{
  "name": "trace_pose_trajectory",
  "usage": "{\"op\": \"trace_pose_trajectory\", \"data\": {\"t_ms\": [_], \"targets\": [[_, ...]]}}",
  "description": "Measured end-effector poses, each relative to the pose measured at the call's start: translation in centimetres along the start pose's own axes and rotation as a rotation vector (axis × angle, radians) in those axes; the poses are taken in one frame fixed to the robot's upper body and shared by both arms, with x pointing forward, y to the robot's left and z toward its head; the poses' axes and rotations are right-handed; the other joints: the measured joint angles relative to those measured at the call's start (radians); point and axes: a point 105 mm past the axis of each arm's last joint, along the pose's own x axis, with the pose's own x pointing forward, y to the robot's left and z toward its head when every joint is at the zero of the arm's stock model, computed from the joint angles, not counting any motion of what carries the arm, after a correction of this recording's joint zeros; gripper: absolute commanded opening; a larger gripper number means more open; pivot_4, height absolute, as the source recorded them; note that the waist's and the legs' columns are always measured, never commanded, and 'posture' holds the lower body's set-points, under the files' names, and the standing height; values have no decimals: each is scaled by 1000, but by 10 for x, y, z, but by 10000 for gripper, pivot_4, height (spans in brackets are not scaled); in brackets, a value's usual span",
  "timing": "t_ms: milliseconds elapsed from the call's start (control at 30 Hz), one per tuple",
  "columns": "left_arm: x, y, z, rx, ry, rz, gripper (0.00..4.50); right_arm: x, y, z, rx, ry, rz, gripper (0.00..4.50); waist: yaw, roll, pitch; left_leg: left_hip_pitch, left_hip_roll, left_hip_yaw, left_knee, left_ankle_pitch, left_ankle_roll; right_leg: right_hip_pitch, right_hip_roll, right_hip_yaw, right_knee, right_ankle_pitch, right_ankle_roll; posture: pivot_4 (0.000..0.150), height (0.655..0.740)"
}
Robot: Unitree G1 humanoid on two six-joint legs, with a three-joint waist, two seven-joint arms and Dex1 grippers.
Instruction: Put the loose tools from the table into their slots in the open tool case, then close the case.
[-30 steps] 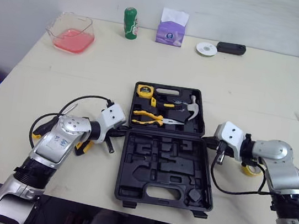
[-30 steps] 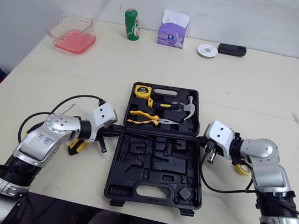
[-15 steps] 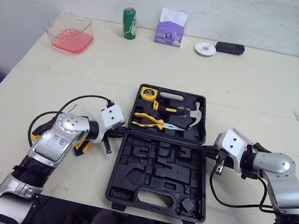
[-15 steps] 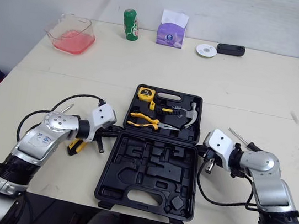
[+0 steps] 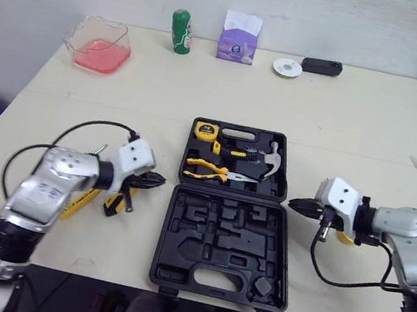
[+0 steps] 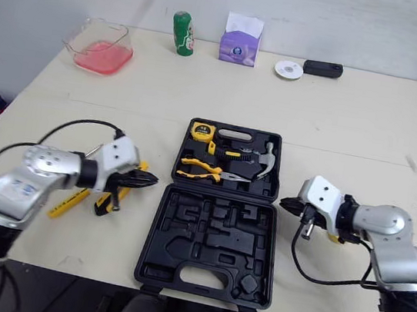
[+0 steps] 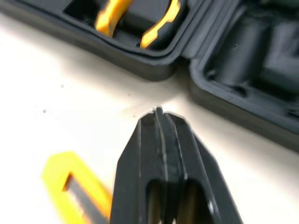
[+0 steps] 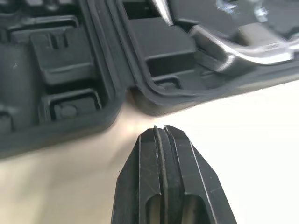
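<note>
Left pincer [image 5: 157, 181] and right pincer [image 5: 295, 205] both pinched closed, empty; yellow roll [image 5: 346, 239] half hidden

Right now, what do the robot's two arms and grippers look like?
The left arm and right arm have rounded silver shells, white boxy wrists and looping black cables. The left shell bears small blue markings. The left gripper and right gripper have black, tapering fingers.
</note>
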Motion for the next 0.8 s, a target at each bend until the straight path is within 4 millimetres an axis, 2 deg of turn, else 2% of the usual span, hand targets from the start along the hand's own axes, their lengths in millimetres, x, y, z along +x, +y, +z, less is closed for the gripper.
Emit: {"op": "trace_pose_trajectory", "data": {"t_ms": [33, 100, 133, 167, 333, 367, 400, 467, 567, 633, 733, 800], "targets": [[-17, 7, 2, -24, -29, 31, 5026, -15, -9, 1, 2, -14, -39, 0, -1, 0, 0, -1, 0, 0, 0, 0, 0, -1, 0, 0, 0, 0, 0, 1500, 7400], [-43, 14, 6, -13, -115, 84, 9768, -41, -24, -2, 26, -27, -121, 0, -1, 0, 0, -2, 0, -1, 0, 0, 0, -1, 0, -1, -1, 0, 0, 1500, 7400], [-53, 14, 9, 14, -174, 101, 13998, -53, -29, -4, 44, -38, -154, 6572, -1, 0, 0, -3, 0, -2, 0, 0, 0, 0, 1, -2, -3, 0, 0, 1500, 7400], [-61, 13, 7, 29, -211, 124, 18404, -62, -31, -7, 58, -36, -172, 9423, 0, 1, 0, -3, 0, -2, 0, -1, 1, 0, 1, -3, -3, 0, 0, 1500, 7400], [-106, 21, -54, -120, -173, 309, 43207, -108, -38, -48, 119, 40, -298, 36041, -3, 0, 0, -3, 0, 0, 0, -1, 2, 0, 1, -6, -7, 1, 1, 1500, 7400], [-113, 23, -57, -123, -176, 339, 45000, -111, -39, -50, 118, 37, -313, 41420, -3, 0, 0, -3, 0, 0, 1, -1, 3, 0, 1, -6, -7, 1, 2, 1500, 7400], [-121, 27, -59, -119, -188, 378, 45000, -115, -43, -49, 122, 22, -338, 44720, -4, 0, 1, -3, 0, 0, 1, -1, 3, 0, 0, -5, -7, 3, 1, 1500, 7400], [-147, 36, -67, -117, -176, 482, 45000, -129, -50, -52, 113, 14, -412, 44720, -3, 1, 1, -3, 0, 0, 1, -1, 3, -1, 0, -3, -7, 5, 0, 1500, 7400], [-204, 43, -104, -203, -112, 707, 45000, -172, -59, -72, 115, 107, -576, 44720, -11, 2, 1, -3, 0, 4, -2, -2, 3, -5, -1, -3, -7, 5, 0, 1500, 7400], [-221, 40, -120, -242, -95, 782, 45000, -185, -58, -79, 97, 135, -631, 44720, -16, 1, 1, -4, 1, 5, -2, -2, 3, -7, -1, -3, -7, 5, 0, 1500, 7400], [-240, 25, -152, -322, -30, 852, 45000, -193, -53, -92, 79, 172, -677, 44720, -28, 1, 1, -6, 1, 8, -2, -3, 3, -10, -2, -2, -6, 5, 0, 1500, 7400], [-254, 20, -165, -352, -11, 922, 45000, -200, -51, -100, 77, 195, -725, 44720, -31, 1, 1, -6, 2, 9, -2, -3, 3, -12, -2, -1, -5, 5, 0, 1500, 7400]]}}
